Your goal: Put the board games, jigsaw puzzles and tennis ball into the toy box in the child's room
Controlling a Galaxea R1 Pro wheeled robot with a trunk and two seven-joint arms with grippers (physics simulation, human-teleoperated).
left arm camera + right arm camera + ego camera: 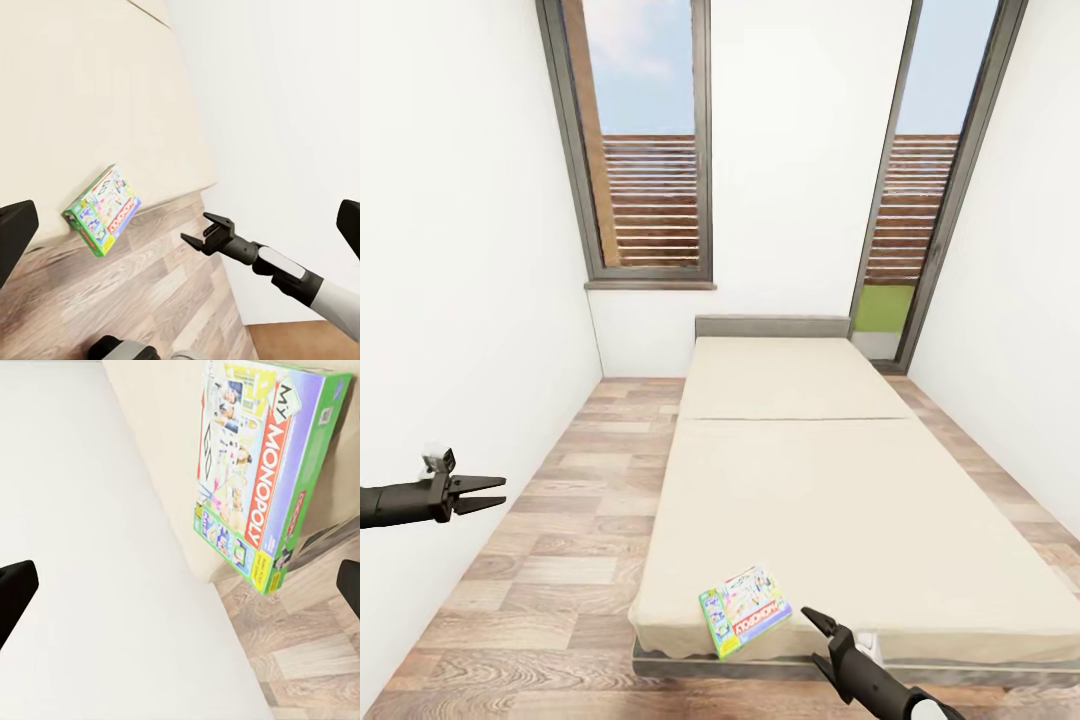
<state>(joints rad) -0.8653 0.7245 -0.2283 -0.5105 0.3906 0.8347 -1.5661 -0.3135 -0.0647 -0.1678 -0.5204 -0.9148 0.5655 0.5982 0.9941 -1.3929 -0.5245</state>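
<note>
You are facing a long beige bed point(830, 480) that runs away from you toward two tall windows point(650, 140), with plank floor point(560, 560) on its left side and a white wall point(450, 300) beyond that. Only one board game point(744, 611) shows on the bed: a green-edged white-and-red box lying flat at the near corner, its lower corner poking out past the mattress edge over the grey frame. The right wrist view reads it as a Monopoly box point(262, 472).

Expect the box to be light and stiff, printed cardboard with a smooth, probably slick face, and thin enough that a pinch from above on the flat lid gives you nothing. My advice is to take it across its thickness at the overhanging corner or along the near long edge, where the soft mattress will give a little under the lower finger. Squeeze gently, since a hollow lid may dent, and a grip far from the middle may let it swing.

Your right tool point(815, 640) hangs just beside the box, on its right, fingers spread and holding nothing. Your left tool point(485, 494) is well apart over the floor, also spread and empty.
</note>
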